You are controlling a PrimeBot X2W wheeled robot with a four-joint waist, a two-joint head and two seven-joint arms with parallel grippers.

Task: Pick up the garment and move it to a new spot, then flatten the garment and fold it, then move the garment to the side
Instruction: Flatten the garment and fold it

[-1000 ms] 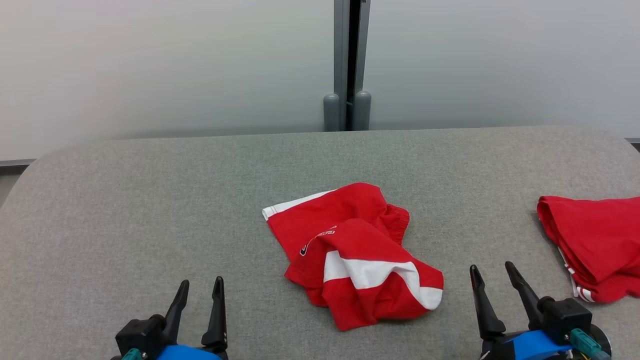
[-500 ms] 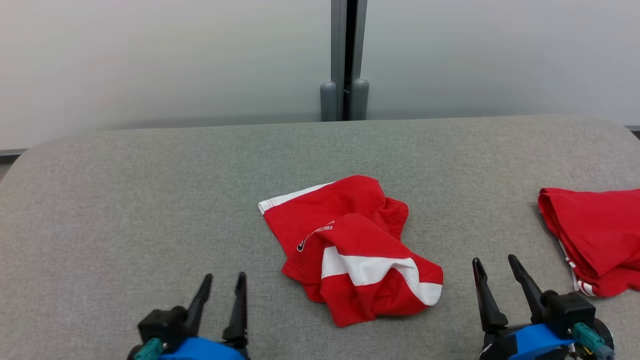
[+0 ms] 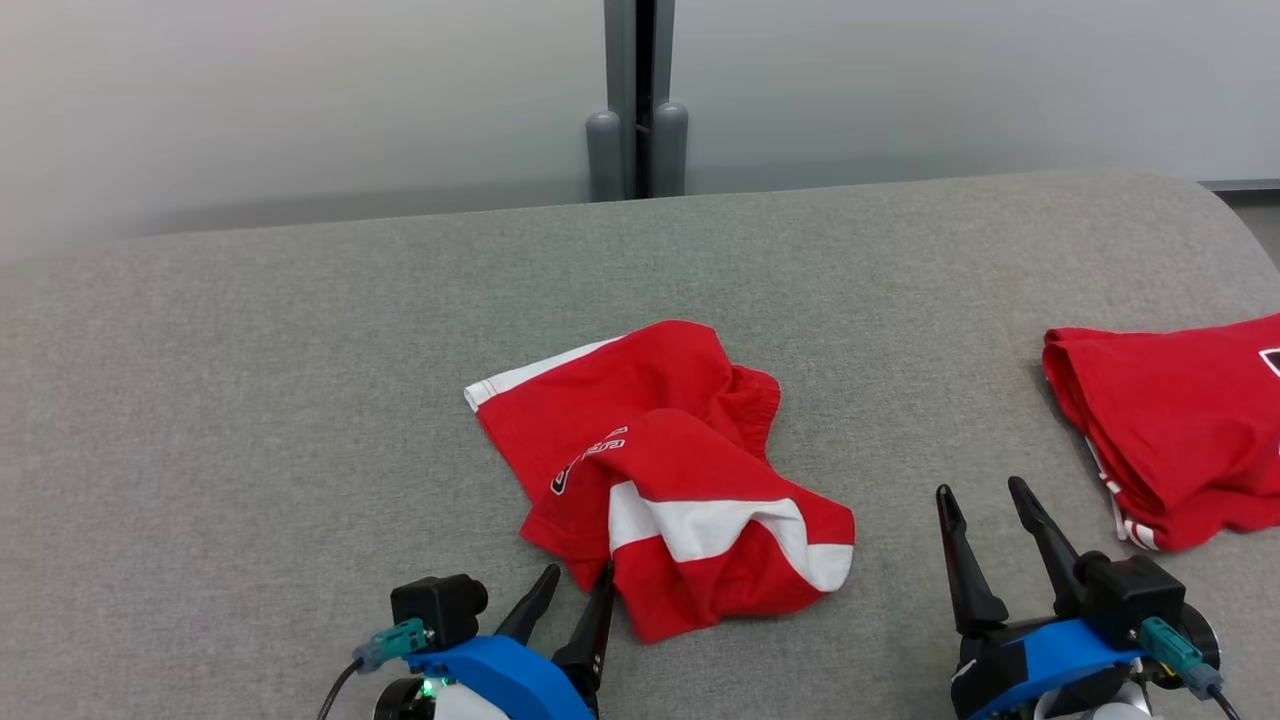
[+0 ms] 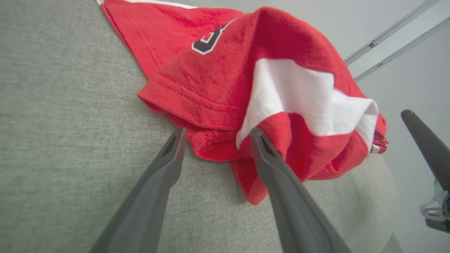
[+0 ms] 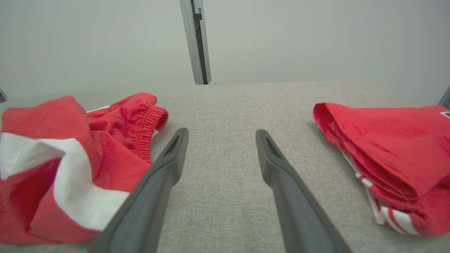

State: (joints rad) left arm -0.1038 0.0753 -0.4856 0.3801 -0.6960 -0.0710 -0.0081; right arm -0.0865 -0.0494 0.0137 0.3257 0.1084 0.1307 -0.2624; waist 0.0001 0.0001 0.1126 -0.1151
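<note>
At lower centre of frame, hovers with left tool (image 3: 581,570) spread at hem of red garment (image 3: 660,470), right tool (image 3: 978,487) spread above grey bench (image 3: 250,400).

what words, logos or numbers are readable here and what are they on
crumpled red garment: dark lettering with white outline, half hidden in a fold, too blurred to read
folded red garment: small dark mark cut off at the picture's edge, unreadable
no other writing seen
</note>
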